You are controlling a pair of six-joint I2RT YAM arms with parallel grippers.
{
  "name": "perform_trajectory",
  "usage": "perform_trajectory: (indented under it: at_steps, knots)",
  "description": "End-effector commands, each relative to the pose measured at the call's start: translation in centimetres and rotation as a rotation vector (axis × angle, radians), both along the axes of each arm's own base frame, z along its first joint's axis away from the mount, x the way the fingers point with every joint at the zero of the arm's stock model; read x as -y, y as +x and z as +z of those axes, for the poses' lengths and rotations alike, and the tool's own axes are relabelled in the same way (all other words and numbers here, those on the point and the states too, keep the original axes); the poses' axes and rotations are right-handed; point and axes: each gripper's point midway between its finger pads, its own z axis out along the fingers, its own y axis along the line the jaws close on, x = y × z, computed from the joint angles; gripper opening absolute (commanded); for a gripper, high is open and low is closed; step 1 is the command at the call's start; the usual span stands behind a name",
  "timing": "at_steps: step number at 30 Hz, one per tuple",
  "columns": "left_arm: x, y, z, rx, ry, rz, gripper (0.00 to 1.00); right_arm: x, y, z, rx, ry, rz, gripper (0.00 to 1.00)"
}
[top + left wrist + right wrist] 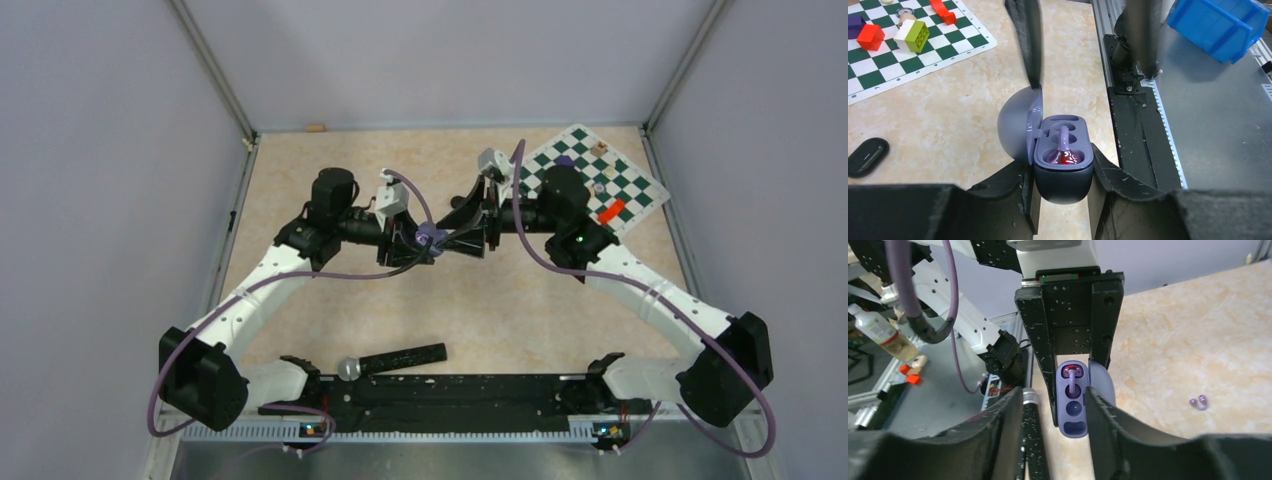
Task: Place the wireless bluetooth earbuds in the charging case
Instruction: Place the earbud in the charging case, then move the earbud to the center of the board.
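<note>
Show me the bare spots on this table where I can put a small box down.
Bare tabletop: the far left corner beyond the left arm, and the middle strip between the charging case and the black microphone. Crowded: the chessboard with its blocks, far right, and the centre, where left gripper and right gripper meet at the case.

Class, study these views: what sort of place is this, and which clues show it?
Probably a robotics lab test cell: two white-and-black robot arms are bolted to a black metal rail beside a beige tabletop, plain grey wall panels enclose it, and a blue plastic storage bin sits nearby.
</note>
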Motion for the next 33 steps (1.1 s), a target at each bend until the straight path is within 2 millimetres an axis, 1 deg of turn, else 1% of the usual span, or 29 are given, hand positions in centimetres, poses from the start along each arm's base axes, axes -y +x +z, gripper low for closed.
perform_trajectory:
  at_steps: [1, 2, 5, 7, 8, 9, 10, 13, 16, 18, 19, 20, 22, 23, 24, 25, 28, 32, 33]
  knots:
    - [0.1, 0.0, 2.3, 0.104, -0.048, -0.016, 0.05, 1.9, -0.6, 4.8, 0.104, 0.099, 0.02, 0.61]
    - [0.0, 0.0, 2.4, 0.107, -0.049, -0.013, 0.05, 2.3, -0.5, 5.3, 0.117, 0.111, 0.01, 0.69]
    - [-0.3, 0.2, 3.0, 0.116, -0.056, -0.001, 0.04, 3.8, 0.7, 6.4, 0.179, 0.111, -0.062, 0.85]
    - [-0.6, 0.4, 3.4, 0.127, -0.06, 0.014, 0.04, 4.6, 2.5, 6.5, 0.219, 0.077, -0.167, 0.97]
    - [-0.8, 0.5, 3.6, 0.134, -0.062, 0.024, 0.04, 4.9, 3.9, 6.4, 0.231, 0.051, -0.242, 0.99]
    - [-1.0, 0.6, 3.8, 0.141, -0.062, 0.032, 0.04, 5.1, 4.8, 6.3, 0.248, 0.03, -0.277, 0.99]
    - [-1.1, 0.7, 3.9, 0.144, -0.062, 0.041, 0.04, 5.4, 6.0, 6.0, 0.263, 0.006, -0.335, 0.99]
    - [-1.6, 0.8, 4.3, 0.161, -0.066, 0.057, 0.04, 5.6, 9.2, 4.3, 0.278, -0.066, -0.435, 0.99]
    - [-1.8, 0.7, 4.4, 0.171, -0.068, 0.063, 0.04, 5.0, 12.4, 1.8, 0.24, -0.127, -0.49, 0.98]
    - [-1.9, 0.6, 4.5, 0.17, -0.07, 0.061, 0.04, 4.1, 14.6, -0.2, 0.176, -0.155, -0.508, 0.96]
    - [-1.9, 0.6, 4.5, 0.167, -0.071, 0.058, 0.04, 3.5, 15.7, -1.5, 0.142, -0.172, -0.508, 0.95]
    - [-1.9, 0.5, 4.6, 0.167, -0.074, 0.055, 0.04, 2.5, 17.0, -3.1, 0.068, -0.186, -0.51, 0.93]
    - [-1.8, 0.3, 4.8, 0.155, -0.078, 0.045, 0.04, 1.1, 19.2, -5.8, -0.034, -0.22, -0.511, 0.89]
    - [-1.8, 0.2, 5.0, 0.15, -0.082, 0.037, 0.05, 0.3, 20.1, -7.3, -0.082, -0.245, -0.504, 0.86]
    - [-1.8, 0.1, 5.2, 0.149, -0.085, 0.034, 0.06, -0.6, 21.0, -8.3, -0.117, -0.262, -0.496, 0.84]
    - [-1.8, 0.0, 5.3, 0.149, -0.088, 0.029, 0.06, -1.5, 21.5, -10.0, -0.166, -0.298, -0.481, 0.81]
    - [-1.8, 0.0, 5.6, 0.149, -0.091, 0.026, 0.07, -4.0, 22.8, -14.0, -0.246, -0.38, -0.44, 0.76]
    - [-1.8, 0.1, 5.6, 0.148, -0.091, 0.028, 0.08, -6.5, 24.1, -17.6, -0.261, -0.456, -0.406, 0.73]
    - [-1.8, 0.0, 5.8, 0.151, -0.092, 0.03, 0.08, -7.1, 24.3, -18.0, -0.259, -0.466, -0.401, 0.73]
